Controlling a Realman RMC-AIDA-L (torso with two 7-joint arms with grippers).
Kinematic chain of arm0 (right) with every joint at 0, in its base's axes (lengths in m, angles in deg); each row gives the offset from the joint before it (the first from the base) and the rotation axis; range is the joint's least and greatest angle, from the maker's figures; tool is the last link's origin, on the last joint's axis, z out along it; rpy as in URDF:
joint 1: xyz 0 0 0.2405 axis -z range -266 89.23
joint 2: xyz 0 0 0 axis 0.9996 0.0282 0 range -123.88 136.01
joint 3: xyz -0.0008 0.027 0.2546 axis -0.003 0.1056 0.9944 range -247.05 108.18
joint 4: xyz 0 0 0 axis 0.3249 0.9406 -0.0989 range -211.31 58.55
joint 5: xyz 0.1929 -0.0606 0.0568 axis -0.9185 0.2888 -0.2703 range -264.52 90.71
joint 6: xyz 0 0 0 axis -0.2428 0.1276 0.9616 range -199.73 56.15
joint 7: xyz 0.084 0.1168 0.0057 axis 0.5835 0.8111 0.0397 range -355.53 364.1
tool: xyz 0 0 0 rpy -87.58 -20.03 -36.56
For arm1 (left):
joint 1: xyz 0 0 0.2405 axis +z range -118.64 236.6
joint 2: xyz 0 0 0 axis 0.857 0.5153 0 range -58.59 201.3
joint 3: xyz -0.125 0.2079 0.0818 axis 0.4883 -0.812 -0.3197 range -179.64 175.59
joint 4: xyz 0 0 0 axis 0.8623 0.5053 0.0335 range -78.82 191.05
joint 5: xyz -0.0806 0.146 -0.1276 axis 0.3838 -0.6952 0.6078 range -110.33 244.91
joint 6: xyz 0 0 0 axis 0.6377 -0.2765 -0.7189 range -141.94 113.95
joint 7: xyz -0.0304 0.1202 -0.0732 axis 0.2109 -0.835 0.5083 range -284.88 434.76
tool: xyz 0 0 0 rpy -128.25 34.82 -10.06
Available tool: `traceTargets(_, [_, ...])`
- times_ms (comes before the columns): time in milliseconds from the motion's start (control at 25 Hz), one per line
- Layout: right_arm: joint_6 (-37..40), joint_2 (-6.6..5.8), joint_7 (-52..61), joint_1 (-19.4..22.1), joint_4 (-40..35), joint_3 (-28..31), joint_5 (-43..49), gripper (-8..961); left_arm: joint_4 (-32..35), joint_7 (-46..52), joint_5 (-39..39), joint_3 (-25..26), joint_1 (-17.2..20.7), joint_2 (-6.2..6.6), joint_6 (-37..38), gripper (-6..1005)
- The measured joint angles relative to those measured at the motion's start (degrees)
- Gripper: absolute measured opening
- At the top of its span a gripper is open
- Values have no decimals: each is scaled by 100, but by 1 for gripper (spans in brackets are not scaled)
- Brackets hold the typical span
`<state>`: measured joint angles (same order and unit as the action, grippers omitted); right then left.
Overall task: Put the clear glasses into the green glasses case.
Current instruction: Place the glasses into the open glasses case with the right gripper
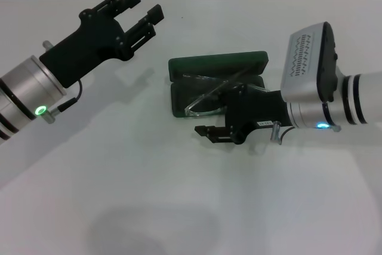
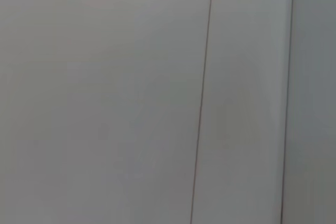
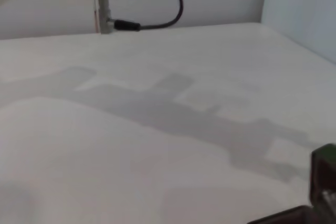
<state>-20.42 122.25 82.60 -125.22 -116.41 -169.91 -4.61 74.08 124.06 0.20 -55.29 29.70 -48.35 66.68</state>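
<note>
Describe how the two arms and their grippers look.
Left gripper: matte black, with two long ridged fingers on a silver cylindrical wrist with black bands, a green ring light and a thin black cable. Right gripper: also black, on a white-and-silver arm carrying a grey perforated box and a blue light.

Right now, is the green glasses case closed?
No, the green glasses case lies open on the table, lid tipped back, with the clear glasses resting in its tray.
</note>
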Motion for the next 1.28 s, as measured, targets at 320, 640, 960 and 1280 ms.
traceTargets(320, [-453,0,-161,544,-567,49,-4,563,-28,0,17,0,-21,0,0,578])
traceTargets(640, [278,1,-313,806,-853,-3,-4,563,-51,1,17,0,-52,0,0,577])
traceTargets(960, [427,-17,-256,211,-25,2,19,562,-57,38,30,0,-73,0,-5,577])
traceTargets(1280, [99,-9,-245,-97,359,23,5,562,-65,41,39,14,-81,-7,-9,576])
